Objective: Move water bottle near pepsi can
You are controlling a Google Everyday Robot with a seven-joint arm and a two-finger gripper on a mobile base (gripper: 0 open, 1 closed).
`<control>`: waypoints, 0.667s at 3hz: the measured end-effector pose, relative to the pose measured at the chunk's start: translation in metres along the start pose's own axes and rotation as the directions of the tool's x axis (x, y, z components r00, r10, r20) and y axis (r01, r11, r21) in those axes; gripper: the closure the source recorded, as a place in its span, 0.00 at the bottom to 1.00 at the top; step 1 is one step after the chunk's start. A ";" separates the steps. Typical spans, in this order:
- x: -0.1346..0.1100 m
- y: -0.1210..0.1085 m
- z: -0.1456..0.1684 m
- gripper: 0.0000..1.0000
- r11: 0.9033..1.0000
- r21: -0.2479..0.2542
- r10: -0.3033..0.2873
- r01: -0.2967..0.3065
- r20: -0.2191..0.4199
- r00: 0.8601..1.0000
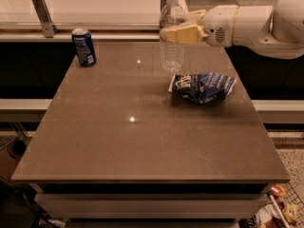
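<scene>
The water bottle (pixel 172 46) is a clear ribbed plastic bottle with a white cap. My gripper (pixel 176 31) is shut on its upper body and holds it upright above the brown table (pixel 142 127), near the back edge and right of centre. The arm reaches in from the upper right. The pepsi can (pixel 84 47) is dark blue with a silver top and stands upright at the table's back left corner, well to the left of the bottle.
A blue and white snack bag (pixel 204 87) lies on the table just right of and in front of the bottle. A white counter with metal posts (pixel 42 15) runs behind the table. Floor clutter shows at bottom right.
</scene>
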State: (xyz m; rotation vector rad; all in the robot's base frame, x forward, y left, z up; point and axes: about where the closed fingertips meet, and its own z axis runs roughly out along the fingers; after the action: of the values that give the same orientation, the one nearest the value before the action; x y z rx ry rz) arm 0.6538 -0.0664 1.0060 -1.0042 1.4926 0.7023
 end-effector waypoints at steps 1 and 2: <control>0.002 -0.001 0.007 1.00 1.000 -0.005 0.000 0.000 -0.011 1.000; 0.003 0.003 0.034 1.00 0.999 -0.047 0.000 -0.001 -0.014 1.000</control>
State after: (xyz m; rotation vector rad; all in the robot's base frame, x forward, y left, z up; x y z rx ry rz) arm 0.6674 -0.0361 0.9973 -1.0461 1.4947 0.7349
